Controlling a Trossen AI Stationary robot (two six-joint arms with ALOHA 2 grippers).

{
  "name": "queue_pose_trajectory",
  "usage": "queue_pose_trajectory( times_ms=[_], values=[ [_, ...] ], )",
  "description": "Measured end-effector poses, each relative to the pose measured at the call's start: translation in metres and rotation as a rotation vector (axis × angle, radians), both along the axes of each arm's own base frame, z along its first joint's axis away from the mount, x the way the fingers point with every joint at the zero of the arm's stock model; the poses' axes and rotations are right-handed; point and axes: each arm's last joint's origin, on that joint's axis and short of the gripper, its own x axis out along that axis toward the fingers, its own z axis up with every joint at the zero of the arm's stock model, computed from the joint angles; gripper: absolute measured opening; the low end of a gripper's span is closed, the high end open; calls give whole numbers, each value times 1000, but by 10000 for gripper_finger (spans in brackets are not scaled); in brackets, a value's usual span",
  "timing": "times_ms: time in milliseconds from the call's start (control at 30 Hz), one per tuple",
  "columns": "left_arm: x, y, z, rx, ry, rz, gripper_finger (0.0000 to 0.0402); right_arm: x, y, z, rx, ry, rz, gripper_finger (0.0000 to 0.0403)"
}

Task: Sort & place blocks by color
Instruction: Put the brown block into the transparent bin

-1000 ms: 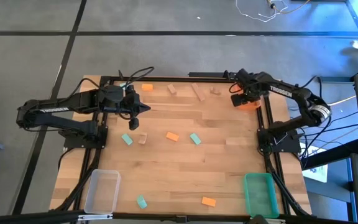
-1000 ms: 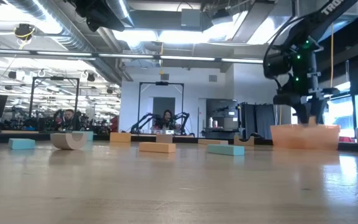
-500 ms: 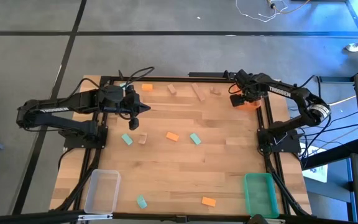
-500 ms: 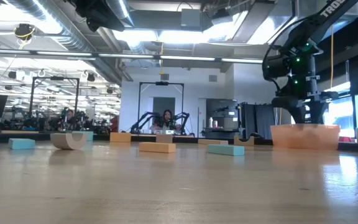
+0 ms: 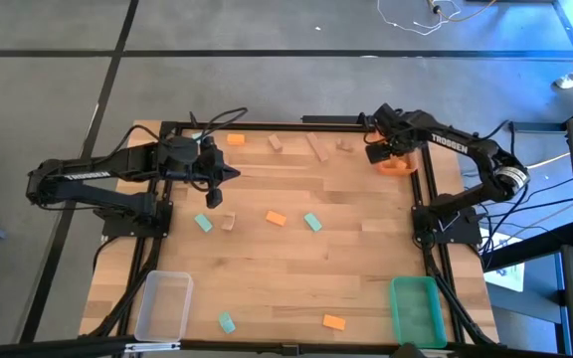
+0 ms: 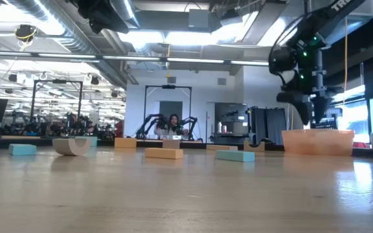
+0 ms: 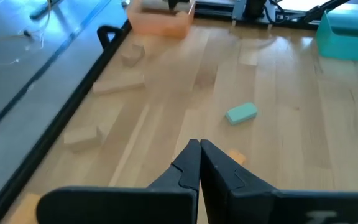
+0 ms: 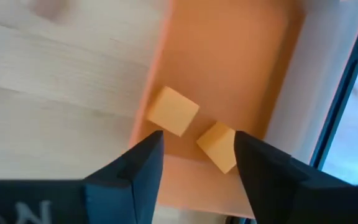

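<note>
Right tool gaped empty above orange bin | we judged block dropped | next: fetch another orange block.

The wooden table carries an orange bin at two o'clock, a green bin at five and a clear bin at seven. Orange blocks, teal blocks and pale wood blocks lie scattered across it.
</note>
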Motion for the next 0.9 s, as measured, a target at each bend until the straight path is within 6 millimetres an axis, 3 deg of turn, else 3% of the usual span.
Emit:
queue_pose_trajectory(
  times_ms=[233,433,600,900],
  values=[
    [-6,-1,-10,-72,98,34,0,30,7,42,-26,-122,130,130],
    [-11,-2,-16,-126,171,65,0,61,27,73,3,-289,357,59],
    [-14,-2,-20,-149,213,79,0,84,59,82,52,-345,628,6],
    [-15,-2,-21,-150,228,79,0,110,127,83,124,-367,898,3]
  ],
)
